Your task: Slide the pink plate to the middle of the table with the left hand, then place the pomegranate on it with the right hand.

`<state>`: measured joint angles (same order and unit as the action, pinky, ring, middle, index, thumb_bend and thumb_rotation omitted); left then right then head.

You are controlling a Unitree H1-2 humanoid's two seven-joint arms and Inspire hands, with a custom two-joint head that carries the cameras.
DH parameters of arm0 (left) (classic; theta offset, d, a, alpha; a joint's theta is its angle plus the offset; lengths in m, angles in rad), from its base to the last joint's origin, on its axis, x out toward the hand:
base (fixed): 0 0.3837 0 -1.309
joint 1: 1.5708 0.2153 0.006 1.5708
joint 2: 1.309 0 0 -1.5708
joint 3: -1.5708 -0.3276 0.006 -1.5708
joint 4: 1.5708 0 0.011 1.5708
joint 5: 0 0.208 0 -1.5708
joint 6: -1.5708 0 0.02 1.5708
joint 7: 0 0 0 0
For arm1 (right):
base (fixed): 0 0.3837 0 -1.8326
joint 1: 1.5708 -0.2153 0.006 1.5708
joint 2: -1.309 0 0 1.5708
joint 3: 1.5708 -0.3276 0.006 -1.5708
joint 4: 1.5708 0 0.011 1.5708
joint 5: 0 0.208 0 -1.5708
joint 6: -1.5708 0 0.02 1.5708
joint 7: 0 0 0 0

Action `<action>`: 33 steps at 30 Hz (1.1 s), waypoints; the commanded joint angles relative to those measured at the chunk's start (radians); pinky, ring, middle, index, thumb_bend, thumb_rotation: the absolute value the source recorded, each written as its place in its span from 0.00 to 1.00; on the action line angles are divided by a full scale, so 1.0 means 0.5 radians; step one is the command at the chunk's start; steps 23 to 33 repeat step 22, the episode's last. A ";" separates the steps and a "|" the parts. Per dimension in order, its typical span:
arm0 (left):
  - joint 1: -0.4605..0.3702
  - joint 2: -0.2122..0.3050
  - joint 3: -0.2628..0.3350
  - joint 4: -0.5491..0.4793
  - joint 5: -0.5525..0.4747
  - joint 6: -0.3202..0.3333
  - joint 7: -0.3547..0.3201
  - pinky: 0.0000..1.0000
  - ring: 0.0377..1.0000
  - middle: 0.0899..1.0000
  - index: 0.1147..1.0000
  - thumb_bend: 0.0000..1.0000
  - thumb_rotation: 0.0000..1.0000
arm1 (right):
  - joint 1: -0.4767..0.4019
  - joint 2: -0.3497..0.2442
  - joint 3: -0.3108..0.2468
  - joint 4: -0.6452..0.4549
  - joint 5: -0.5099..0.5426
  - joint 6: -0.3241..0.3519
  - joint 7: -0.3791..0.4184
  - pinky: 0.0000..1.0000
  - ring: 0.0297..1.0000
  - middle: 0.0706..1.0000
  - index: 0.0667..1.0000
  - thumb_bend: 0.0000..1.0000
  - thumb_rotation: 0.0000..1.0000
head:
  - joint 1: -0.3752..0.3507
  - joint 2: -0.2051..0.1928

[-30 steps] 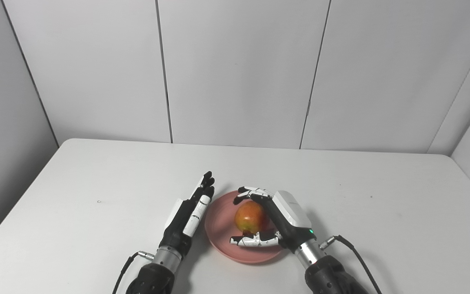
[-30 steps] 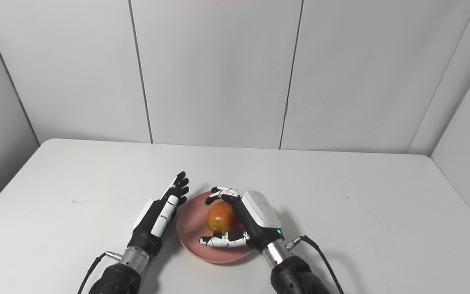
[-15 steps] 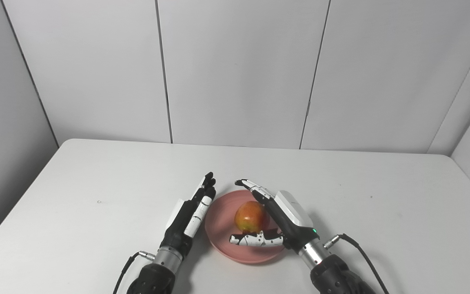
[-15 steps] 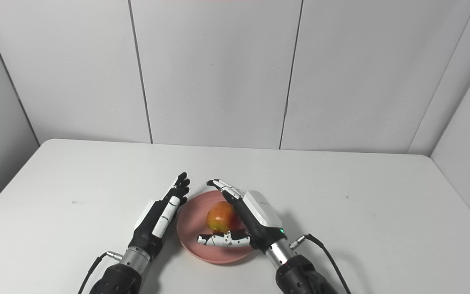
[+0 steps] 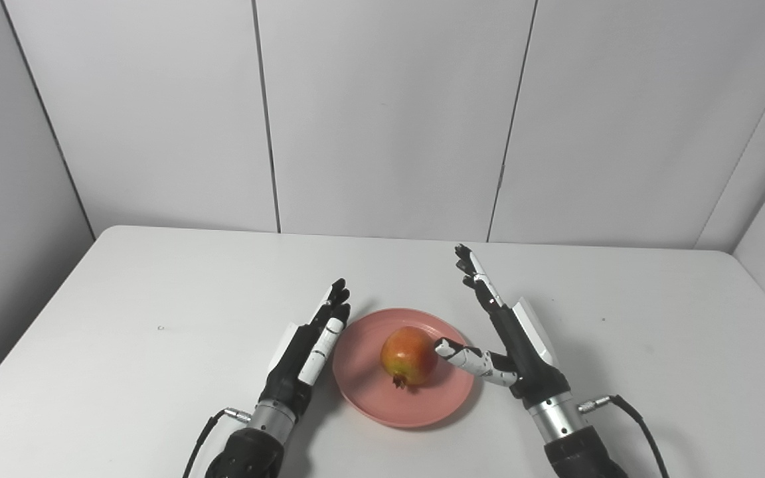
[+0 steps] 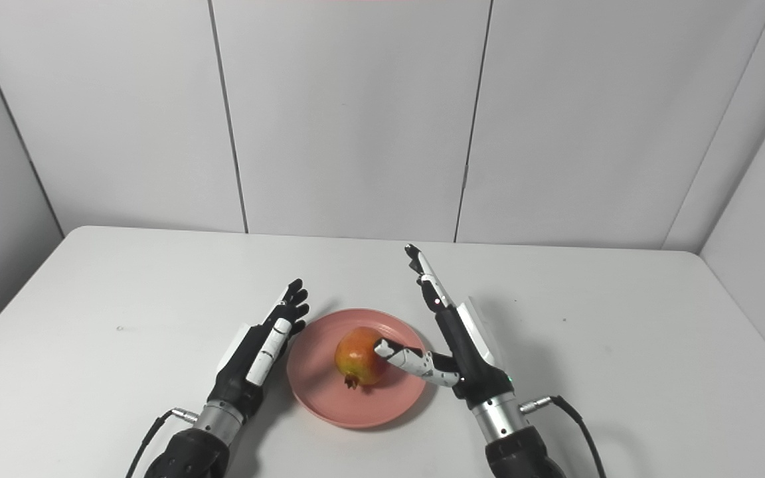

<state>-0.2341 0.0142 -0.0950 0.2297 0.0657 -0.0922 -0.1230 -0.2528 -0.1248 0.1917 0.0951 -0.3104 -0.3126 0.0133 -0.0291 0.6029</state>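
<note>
Room: grey wall panels behind a white table.

Left eye view
Plate: pink, toward the table's near edge, about midway between its left and right edges.
Pomegranate: sits on the plate, free of any grip, crown toward the near edge.
Right hand: a second ago curled round the fruit; now spread wide and drawn off to the plate's right rim, fingers pointing at the far edge. Thumb tip just beside the fruit; contact unclear.
Left hand: flat and released, along the plate's left rim, unmoved.

Right eye view
Pomegranate: same spot on the plate.
Right hand: released, holding nothing.
Left hand: released, beside the rim.

Meaning: fruit let go on the plate, so placing looks done; only withdrawal of the hands seems left.
</note>
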 commanded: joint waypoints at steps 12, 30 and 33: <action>0.006 0.038 0.045 -0.039 -0.044 -0.038 0.007 0.96 0.99 1.00 1.00 0.58 1.00 | 0.079 0.038 -0.170 0.012 0.140 0.175 0.001 0.94 0.97 1.00 1.00 0.67 1.00 | -0.015 -0.014; 0.032 0.058 0.099 -0.080 -0.080 -0.044 0.006 0.97 0.99 1.00 1.00 0.56 1.00 | 0.129 0.082 -0.194 0.044 0.194 0.311 0.007 1.00 1.00 1.00 1.00 0.64 1.00 | -0.046 -0.018; 0.032 0.058 0.099 -0.080 -0.080 -0.044 0.006 0.97 0.99 1.00 1.00 0.56 1.00 | 0.129 0.082 -0.194 0.044 0.194 0.311 0.007 1.00 1.00 1.00 1.00 0.64 1.00 | -0.046 -0.018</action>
